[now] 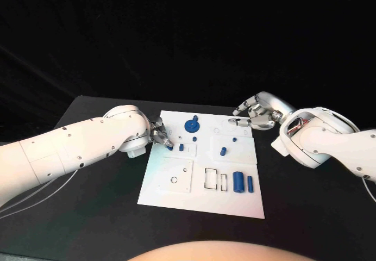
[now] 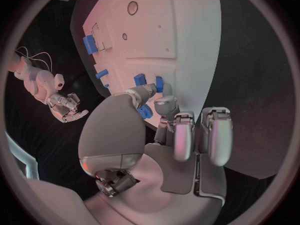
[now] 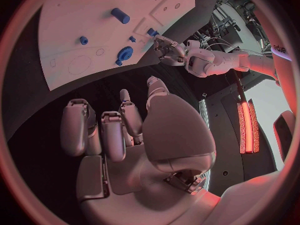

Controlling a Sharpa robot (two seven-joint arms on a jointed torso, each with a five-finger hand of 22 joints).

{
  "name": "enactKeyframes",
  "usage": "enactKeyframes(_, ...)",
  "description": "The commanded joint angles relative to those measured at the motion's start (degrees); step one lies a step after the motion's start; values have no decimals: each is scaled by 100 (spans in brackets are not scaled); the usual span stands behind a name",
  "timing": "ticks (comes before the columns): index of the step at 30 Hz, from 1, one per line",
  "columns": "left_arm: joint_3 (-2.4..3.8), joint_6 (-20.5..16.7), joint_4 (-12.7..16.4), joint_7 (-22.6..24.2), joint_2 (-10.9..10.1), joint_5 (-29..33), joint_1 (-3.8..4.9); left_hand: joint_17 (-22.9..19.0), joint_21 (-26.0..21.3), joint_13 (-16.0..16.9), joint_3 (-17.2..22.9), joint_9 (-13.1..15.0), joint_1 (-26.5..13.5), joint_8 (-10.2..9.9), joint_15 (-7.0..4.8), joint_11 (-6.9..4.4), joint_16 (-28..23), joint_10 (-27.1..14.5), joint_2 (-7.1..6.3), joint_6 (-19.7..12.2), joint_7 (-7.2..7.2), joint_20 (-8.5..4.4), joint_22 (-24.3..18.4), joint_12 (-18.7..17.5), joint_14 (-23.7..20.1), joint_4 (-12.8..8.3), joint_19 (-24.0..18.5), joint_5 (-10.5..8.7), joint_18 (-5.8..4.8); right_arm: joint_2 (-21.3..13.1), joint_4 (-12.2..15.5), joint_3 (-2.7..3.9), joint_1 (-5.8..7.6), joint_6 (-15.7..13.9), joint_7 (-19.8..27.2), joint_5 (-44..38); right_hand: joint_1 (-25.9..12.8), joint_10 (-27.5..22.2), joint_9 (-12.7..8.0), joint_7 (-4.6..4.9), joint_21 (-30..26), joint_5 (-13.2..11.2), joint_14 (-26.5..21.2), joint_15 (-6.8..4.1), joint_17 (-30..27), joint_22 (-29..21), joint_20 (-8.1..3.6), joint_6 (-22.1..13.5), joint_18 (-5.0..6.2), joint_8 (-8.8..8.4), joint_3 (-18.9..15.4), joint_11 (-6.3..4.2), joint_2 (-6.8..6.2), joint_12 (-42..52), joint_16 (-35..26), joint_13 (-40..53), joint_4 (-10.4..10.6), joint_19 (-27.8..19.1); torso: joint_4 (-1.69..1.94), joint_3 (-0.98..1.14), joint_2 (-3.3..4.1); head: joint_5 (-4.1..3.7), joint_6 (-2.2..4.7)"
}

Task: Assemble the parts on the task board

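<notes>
Left hand is pinching a small blue part over the task board; right hand is hovering, fingers loosely apart, gripping nothing.

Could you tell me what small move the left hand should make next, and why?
Probably a short release. The left hand has its fingertips on a small blue part at the task board's left edge, seemingly pinching it. The right hand hovers beyond the far edge, holding nothing. Opening the fingers would leave the part in place on the board.
</notes>
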Motion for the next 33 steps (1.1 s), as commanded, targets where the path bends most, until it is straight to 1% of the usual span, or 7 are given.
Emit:
enactKeyframes(1, -20, 197, -6, -76, 35, 35, -26, 1509, 33, 10, -27, 192, -59, 30, -48, -79, 14, 131, 11, 318, -287, -34, 1509, 29, 602, -22, 604, -9, -86, -4, 13, 0, -3, 20, 58, -55, -36, 6, -2, -31, -38, 26, 413, -37, 710, 375, -29, -14, 88, 28, -38, -32, 50, -29, -36, -6, 4, -23, 2, 0, 1, -4, -6)
enactKeyframes(13, -20, 213, -25, -106, 60, 1, -26, 1509, 33, 66, -465, 158, -255, 25, -76, -109, 14, 166, 22, 418, -326, -56, 1509, 106, 602, 90, 604, -17, -86, -10, 18, 1, -3, 12, 62, -54, -49, 5, -3, -30, -39, 25, 413, -37, 709, 376, -30, -16, 87, 31, -50, -32, 51, -30, -36, -8, 6, -22, 3, 0, -2, -16, -14)
enactKeyframes(28, -20, 174, -44, -134, 72, -26, -26, 1509, 33, 88, -897, 125, -350, 9, -83, -115, 14, 171, 66, 474, -334, -65, 1509, 145, 602, 221, 604, -18, -86, -16, 27, 1, -3, 8, 61, -53, -72, 2, -4, -30, -43, 24, 411, -36, 702, 375, -30, -19, 88, 35, -71, -31, 53, -34, -41, -13, 8, -21, 2, -1, 0, -23, -13)
enactKeyframes(30, -20, 167, -51, -142, 71, -30, -26, 1509, 33, 92, -1004, 119, -368, 6, -83, -115, 14, 172, 77, 483, -335, -66, 1509, 153, 602, 258, 604, -18, -86, -17, 28, 1, -3, 8, 61, -53, -72, 2, -4, -30, -43, 24, 411, -36, 702, 375, -30, -19, 88, 35, -71, -31, 53, -34, -41, -13, 8, -21, 1, -2, -2, -24, -18)
enactKeyframes(33, -20, 153, -58, -152, 67, -35, -26, 1509, 33, 106, -1322, 111, -434, 6, -82, -115, 14, 176, 97, 509, -337, -66, 1509, 178, 602, 366, 604, -23, -86, -19, 29, 1, -3, 6, 61, -53, -85, 1, -4, -30, -49, 21, 411, -36, 701, 372, -30, -21, 89, 37, -82, -31, 54, -35, -42, -15, 9, -23, 1, 0, 0, -25, -18)
